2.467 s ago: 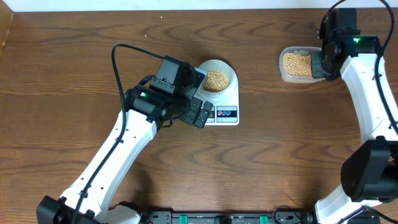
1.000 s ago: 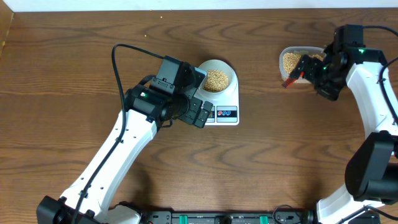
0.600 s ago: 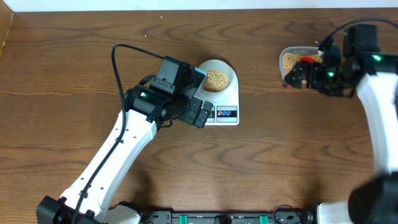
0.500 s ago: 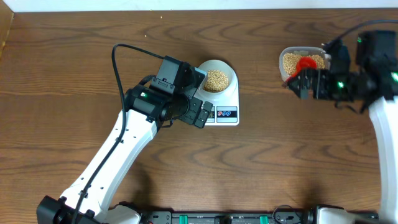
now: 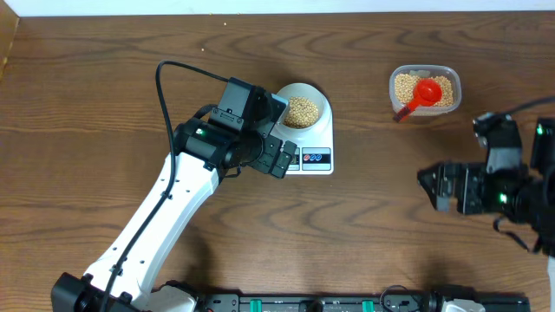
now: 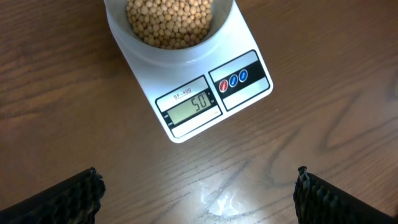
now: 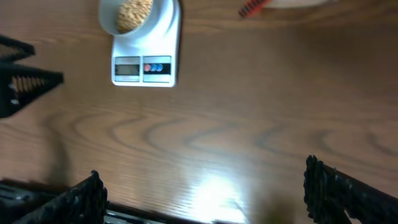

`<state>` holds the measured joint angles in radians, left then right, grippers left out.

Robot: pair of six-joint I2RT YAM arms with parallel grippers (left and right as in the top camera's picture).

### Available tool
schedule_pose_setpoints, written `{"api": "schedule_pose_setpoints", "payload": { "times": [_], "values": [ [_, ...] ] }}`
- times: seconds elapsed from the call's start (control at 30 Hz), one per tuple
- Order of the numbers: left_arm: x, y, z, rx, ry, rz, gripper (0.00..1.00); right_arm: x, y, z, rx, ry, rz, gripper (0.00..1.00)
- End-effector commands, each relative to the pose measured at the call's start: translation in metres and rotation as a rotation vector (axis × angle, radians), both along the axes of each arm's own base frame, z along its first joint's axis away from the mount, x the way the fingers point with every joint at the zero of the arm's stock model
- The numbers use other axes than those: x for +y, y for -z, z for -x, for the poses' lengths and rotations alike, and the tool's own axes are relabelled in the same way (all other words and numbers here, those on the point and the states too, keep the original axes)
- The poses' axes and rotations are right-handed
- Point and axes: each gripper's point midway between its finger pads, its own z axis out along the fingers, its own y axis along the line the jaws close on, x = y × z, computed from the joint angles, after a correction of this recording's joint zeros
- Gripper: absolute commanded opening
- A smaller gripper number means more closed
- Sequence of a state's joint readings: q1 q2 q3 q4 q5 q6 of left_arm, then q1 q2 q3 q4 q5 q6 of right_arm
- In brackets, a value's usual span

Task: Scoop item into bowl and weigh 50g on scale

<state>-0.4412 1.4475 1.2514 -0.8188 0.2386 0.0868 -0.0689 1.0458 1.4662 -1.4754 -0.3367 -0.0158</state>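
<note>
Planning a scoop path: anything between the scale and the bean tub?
No. Overhead shows only bare wood tabletop between the scale and the clear tub; the red scoop rests in the tub.

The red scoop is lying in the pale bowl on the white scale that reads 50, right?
No. The overhead view shows the red plastic scoop lying in the clear plastic tub of tan beans, not the pale round bowl on the white scale, which reads 50.
</note>
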Motion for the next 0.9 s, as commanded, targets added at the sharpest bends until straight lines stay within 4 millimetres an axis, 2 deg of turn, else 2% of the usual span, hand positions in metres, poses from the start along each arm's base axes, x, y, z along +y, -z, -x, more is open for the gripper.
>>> {"api": "schedule_pose_setpoints", "payload": {
  "times": [0.0, 0.2, 0.33, 0.53, 0.87],
  "values": [
    [-0.001, 0.003, 0.002, 0.009, 0.019, -0.001, 1.00, -0.011, -0.009, 0.010, -0.063, 0.011, 0.082, 0.99],
    [-0.001, 0.003, 0.002, 0.009, 0.019, -0.001, 1.00, -0.011, -0.032, 0.012, -0.260, -0.030, 0.130, 0.99],
    [-0.001, 0.003, 0.002, 0.009, 0.019, -0.001, 1.00, -0.011, -0.031, 0.012, -0.399, -0.045, 0.164, 0.99],
    [-0.001, 0.003, 0.002, 0.009, 0.019, -0.001, 0.99, -0.012, 0.003, 0.007, -0.564, -0.063, 0.207, 0.99],
    [-0.001, 0.003, 0.002, 0.009, 0.019, -0.001, 1.00, -0.009, 0.059, -0.015, -0.807, -0.060, 0.217, 0.99]
  ]
}}
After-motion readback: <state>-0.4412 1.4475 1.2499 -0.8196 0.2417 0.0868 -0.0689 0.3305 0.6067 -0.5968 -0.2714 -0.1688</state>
